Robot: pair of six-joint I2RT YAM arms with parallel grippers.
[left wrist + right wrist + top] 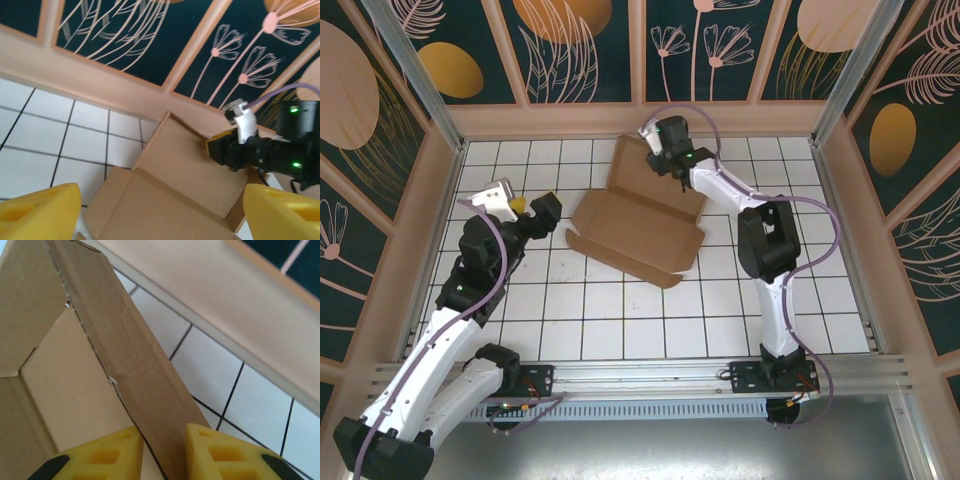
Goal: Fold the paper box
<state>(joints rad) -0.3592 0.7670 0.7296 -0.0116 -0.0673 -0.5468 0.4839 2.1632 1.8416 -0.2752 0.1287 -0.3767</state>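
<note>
Cardboard of the paper box (640, 225) lies on the desk (620, 320) toward the rear, mostly flat with only its far panel raised. The fold is therefore judged early, with side walls, flaps and lid outstanding. The right pincer (162, 440) is moving part open over that panel, the left pincer (532, 208) hangs wide open and empty beside the box, and the rear wall (640, 118) close behind may limit swing.

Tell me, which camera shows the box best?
The top view: it takes in the whole box, edge to edge. The left wrist view cuts off the box's near part. The right wrist view shows one flap up close, beyond the parted right fingers.
</note>
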